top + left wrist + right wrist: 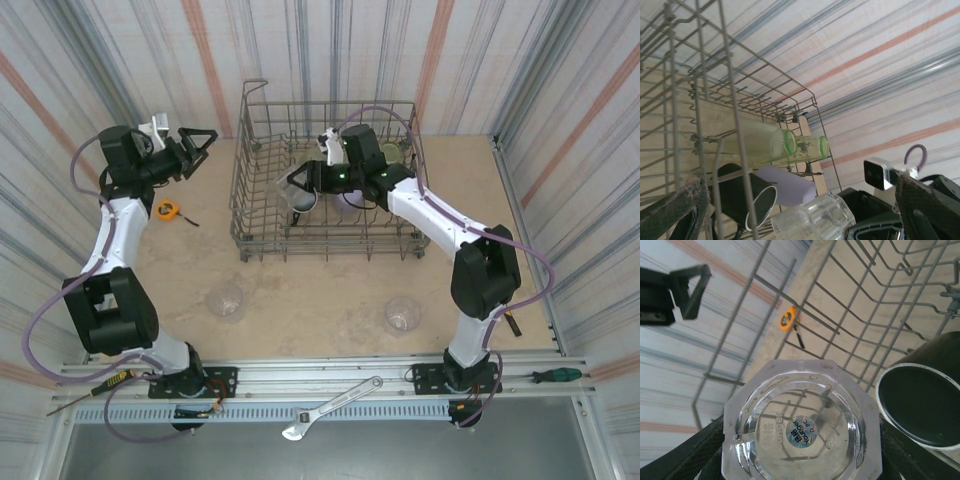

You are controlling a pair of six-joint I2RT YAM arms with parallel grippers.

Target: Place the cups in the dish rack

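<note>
seven cups counted. the right tool (305, 183) is clenched on one clear cup (802, 425), gripping its sides with the base toward the wrist camera. the mouth points away from the arm, so my guess is it goes in mouth-first or lying down. the held cup is in the air above the dish rack (243, 200), left half, just beside the black cup (917, 407). can't tell if the two touch.

the left tool (198, 142) is released, jaws wide with nothing between them. it hangs outside the rack's left wall above the bench (320, 290), probably kept out of the way so the right arm has the rack to itself.

cups in or above the rack:
- 2 yellow-green cups (760, 142), standing upright in line at the far end
- 1 black, standing mouth up
- 1 lavender cup (790, 186), standing upright just beside the black one
- 1 clear, in the tool

standing between the wires likely keeps them from tipping. more clear ones may sit under the right arm, can't tell.

on the bench are 2 loose clear cups (226, 300), well apart, on the near side of the rack. judged progress is five at the rack and two left to load.

non-task items:
- 1 orange tape measure (168, 209), left of the rack
- 1 wrench (330, 408), on the near rail
- 2 screwdrivers (555, 375), by the arm bases
</note>
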